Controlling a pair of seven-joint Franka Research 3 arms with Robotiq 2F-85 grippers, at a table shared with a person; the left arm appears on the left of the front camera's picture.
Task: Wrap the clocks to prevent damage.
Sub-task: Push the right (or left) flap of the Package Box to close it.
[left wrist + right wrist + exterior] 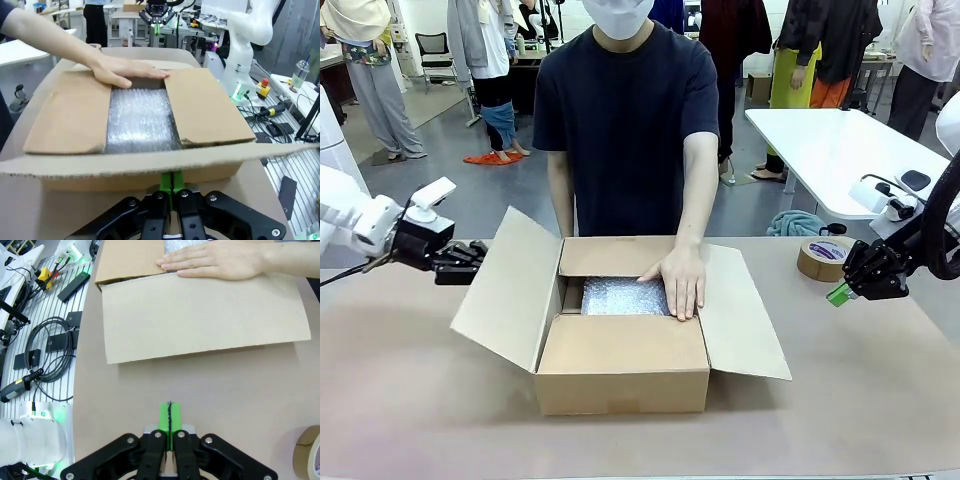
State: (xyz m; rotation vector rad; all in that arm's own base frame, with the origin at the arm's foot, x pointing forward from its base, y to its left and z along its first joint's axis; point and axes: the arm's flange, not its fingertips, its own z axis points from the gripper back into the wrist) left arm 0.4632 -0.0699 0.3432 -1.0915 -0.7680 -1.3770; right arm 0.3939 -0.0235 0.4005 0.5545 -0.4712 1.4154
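An open cardboard box (pixel 620 375) sits mid-table, holding a bubble-wrapped bundle (pixel 623 296) (pixel 141 120); the clocks themselves are hidden under the wrap. The person's hand (pixel 678 280) (pixel 122 72) (pixel 220 262) presses on the far flap and the edge of the wrap. My left gripper (pixel 480 250) (pixel 171 182) is shut and empty, just outside the box's raised left flap. My right gripper (pixel 838 294) (pixel 170 415) is also shut and empty, above bare table to the right of the box's right flap (pixel 200 315).
A roll of brown packing tape (pixel 823 257) (pixel 307 452) lies on the table at the right, near my right gripper. A white table (pixel 840 150) and people stand beyond. Bare tabletop (pixel 850 400) surrounds the box.
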